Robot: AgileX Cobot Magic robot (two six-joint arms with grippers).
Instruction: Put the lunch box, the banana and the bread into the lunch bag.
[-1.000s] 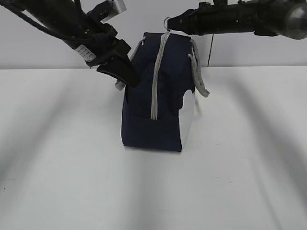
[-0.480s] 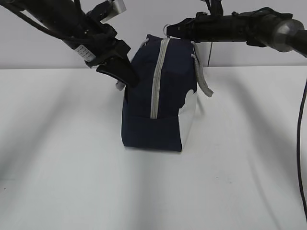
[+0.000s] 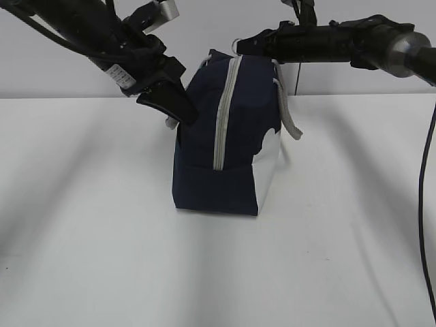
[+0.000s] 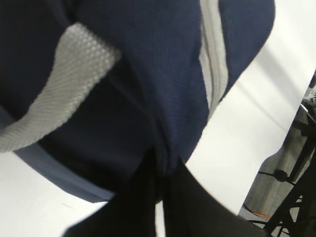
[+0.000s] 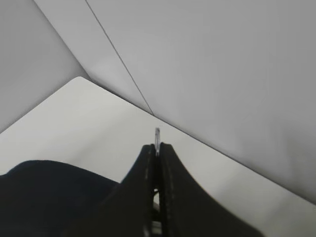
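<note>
In the exterior view, the lunch bag (image 3: 221,146) is standing upright near the middle of the white table (image 3: 88,259), its grey zipper (image 3: 223,112) running up the near face. The left gripper (image 3: 178,112) is pressing against the bag's upper left side, while the right gripper (image 3: 240,46) is reaching in at the top.

In the left wrist view, the left gripper (image 4: 160,168) is pinching a fold of the bag's navy fabric (image 4: 148,74), beside a grey strap (image 4: 59,94).

In the right wrist view, the right gripper (image 5: 157,148) is clamping its fingers tight on the thin metal ring pull (image 5: 157,134).
</note>
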